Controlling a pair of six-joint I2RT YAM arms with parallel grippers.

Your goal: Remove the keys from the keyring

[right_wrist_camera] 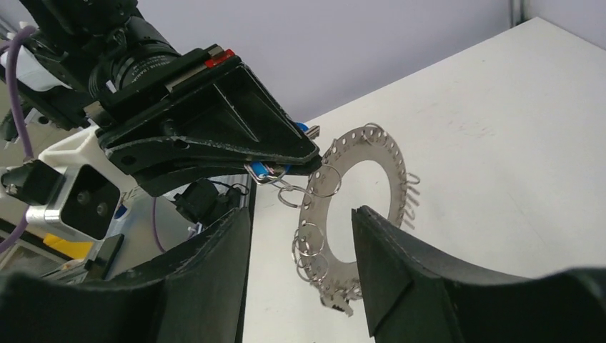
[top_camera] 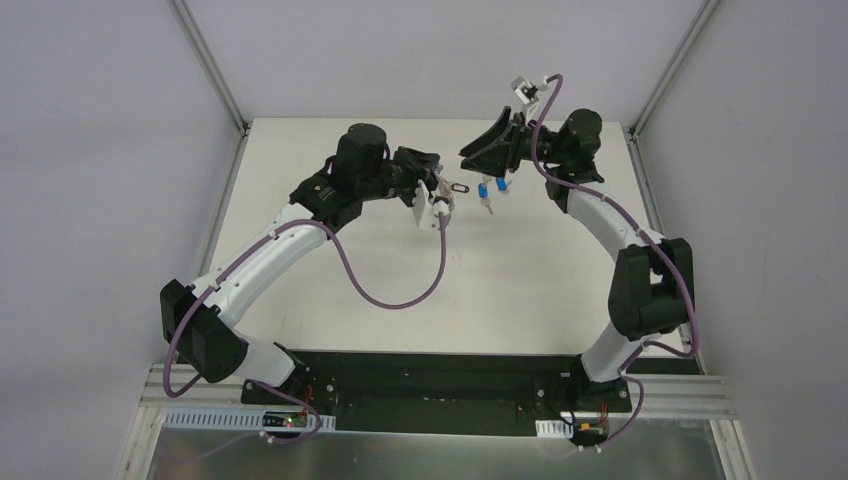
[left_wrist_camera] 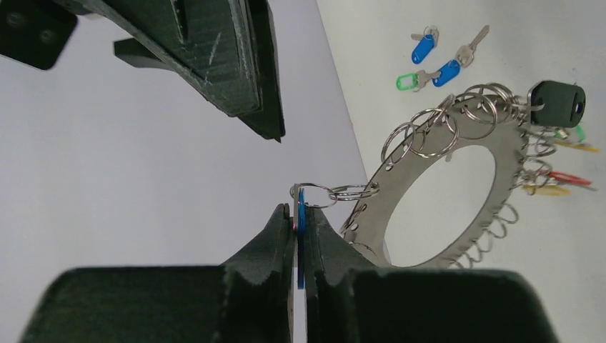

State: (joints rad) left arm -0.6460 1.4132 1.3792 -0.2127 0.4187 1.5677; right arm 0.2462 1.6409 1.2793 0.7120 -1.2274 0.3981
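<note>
The left gripper (left_wrist_camera: 298, 223) is pinched narrow on a small blue plastic tag (left_wrist_camera: 301, 204), its key hard to make out between the pads. From the tag the large flat grey metal keyring (left_wrist_camera: 510, 161) hangs tilted by a wire loop (left_wrist_camera: 355, 190), its lower rim cut off from view. The right gripper (right_wrist_camera: 300, 214) gapes wide and empty beside it; three loose silver keys (left_wrist_camera: 423, 48) lie beyond on the white table (left_wrist_camera: 543, 286).
</note>
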